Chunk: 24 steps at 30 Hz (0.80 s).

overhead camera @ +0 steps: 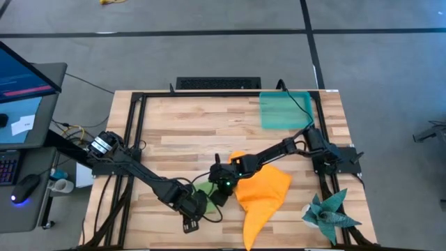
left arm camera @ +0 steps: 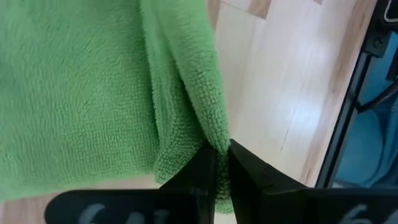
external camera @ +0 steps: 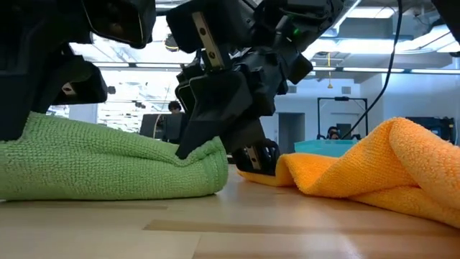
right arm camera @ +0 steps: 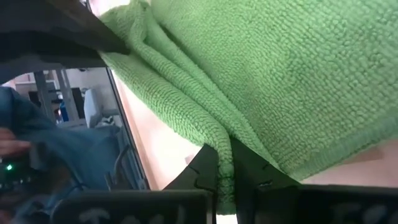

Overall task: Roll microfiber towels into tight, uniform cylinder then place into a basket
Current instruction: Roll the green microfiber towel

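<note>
The lime green microfiber towel (external camera: 108,162) lies bunched in thick folds on the wooden table, mostly hidden under both grippers in the high view (overhead camera: 203,189). My left gripper (overhead camera: 194,206) is shut on the towel's near-left side. My right gripper (overhead camera: 220,191) is shut on its right end. The orange microfiber towel (overhead camera: 263,194) lies crumpled flat on the table just to the right. The teal basket (overhead camera: 284,110) stands at the far right of the table. My left gripper pinches a folded ridge of the green towel (left arm camera: 210,127) between its two fingers, several layers thick, coming from above and pointing steeply down. The towel spreads away from the fingers and rests on the table. My right gripper pinches a folded edge at the green towel's right end (right arm camera: 214,127) between its two fingers, slanting down from the table's right. The fold runs on from the fingers (external camera: 201,140), and the towel's underside lies on the table.
A dark teal spiky potted plant stands at the near right corner. A black frame (overhead camera: 132,132) runs round the tabletop. Bare wood lies across the far half of the table (overhead camera: 202,118). A desk with a monitor stands beyond the left edge.
</note>
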Available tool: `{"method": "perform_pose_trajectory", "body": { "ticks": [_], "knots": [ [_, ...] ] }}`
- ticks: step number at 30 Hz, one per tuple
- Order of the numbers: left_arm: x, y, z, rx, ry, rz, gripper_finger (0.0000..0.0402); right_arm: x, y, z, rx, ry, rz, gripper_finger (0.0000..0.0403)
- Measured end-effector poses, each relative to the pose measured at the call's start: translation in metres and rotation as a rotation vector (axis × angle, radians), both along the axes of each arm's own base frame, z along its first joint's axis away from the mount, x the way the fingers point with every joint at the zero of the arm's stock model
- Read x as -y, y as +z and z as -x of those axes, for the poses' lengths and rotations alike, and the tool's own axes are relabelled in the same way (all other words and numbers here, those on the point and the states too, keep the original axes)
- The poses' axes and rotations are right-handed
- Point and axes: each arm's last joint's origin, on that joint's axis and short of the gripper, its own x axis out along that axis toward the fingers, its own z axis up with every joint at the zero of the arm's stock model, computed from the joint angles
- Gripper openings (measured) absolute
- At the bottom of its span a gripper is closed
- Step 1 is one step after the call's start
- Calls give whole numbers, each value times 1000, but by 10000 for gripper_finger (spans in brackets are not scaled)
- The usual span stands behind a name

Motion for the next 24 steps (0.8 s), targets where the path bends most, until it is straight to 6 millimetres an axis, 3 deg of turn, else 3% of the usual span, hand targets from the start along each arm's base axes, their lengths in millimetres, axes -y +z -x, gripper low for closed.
{"method": "perform_pose_trajectory", "body": {
  "ticks": [11,24],
  "knots": [
    [-7,14,3,-8,-88,-222,25,3,-1,-1,-5,-24,8,40],
    [-6,13,11,-53,-157,-247,115,7,-3,2,-44,-16,5,40]
  ]
}}
